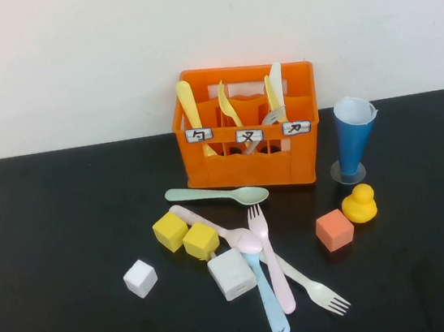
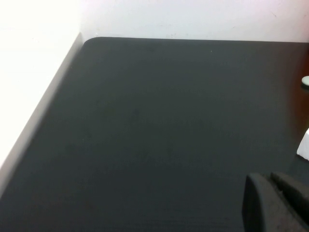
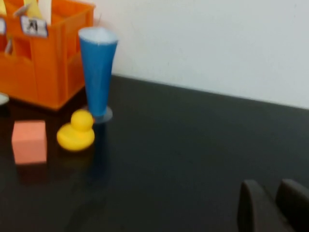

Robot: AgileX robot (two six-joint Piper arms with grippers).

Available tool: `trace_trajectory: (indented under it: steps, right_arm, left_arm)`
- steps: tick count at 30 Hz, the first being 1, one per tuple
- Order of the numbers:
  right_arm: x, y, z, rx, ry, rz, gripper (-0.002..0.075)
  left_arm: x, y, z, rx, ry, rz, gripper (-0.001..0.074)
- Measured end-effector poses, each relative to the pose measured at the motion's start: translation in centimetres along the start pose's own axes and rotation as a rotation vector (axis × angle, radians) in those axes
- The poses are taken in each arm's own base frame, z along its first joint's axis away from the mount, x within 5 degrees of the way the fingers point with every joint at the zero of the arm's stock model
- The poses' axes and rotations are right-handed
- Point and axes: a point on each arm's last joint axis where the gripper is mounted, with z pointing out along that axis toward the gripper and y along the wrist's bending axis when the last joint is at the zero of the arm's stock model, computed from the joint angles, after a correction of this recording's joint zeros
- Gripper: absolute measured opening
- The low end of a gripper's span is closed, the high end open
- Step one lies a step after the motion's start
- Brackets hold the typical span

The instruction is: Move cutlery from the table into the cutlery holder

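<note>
Cutlery scattered before the orange cutlery holder [image 1: 247, 142]; both claws held off to the sides.

Mint spoon [image 1: 218, 195], pink fork [image 1: 270, 258], blue spoon [image 1: 264, 287] and cream fork [image 1: 316, 289] lie on the black surface [image 1: 59, 236] among cubes; left claw [image 2: 277, 203] over bare surface, its fingers shut; right claw [image 3: 270, 205] near the duck [image 3: 76, 131], its fingers a little apart, holding nothing.

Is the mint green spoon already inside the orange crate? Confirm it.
No, the mint green spoon lies flat on the black table just in front of the orange crate, outside its compartments.
</note>
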Motion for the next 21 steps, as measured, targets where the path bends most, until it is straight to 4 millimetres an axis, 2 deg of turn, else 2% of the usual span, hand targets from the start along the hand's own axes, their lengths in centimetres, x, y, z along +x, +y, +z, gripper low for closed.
trace_trajectory:
  steps: [4,13,21]
  right_arm:
    - [0.0,0.0,-0.2,0.0,-0.019,0.015,0.009]
    - [1.2,0.2,-0.6,-0.014,0.097,0.018,0.009]
    - [1.3,-0.2,-0.7,0.05,0.11,0.02,0.009]
  left_arm:
    - [0.0,0.0,0.0,0.0,0.0,0.0,-0.0001]
    - [0.0,0.0,0.0,0.0,0.0,0.0,-0.0001]
    - [0.0,0.0,0.0,0.0,0.0,-0.004,-0.0001]
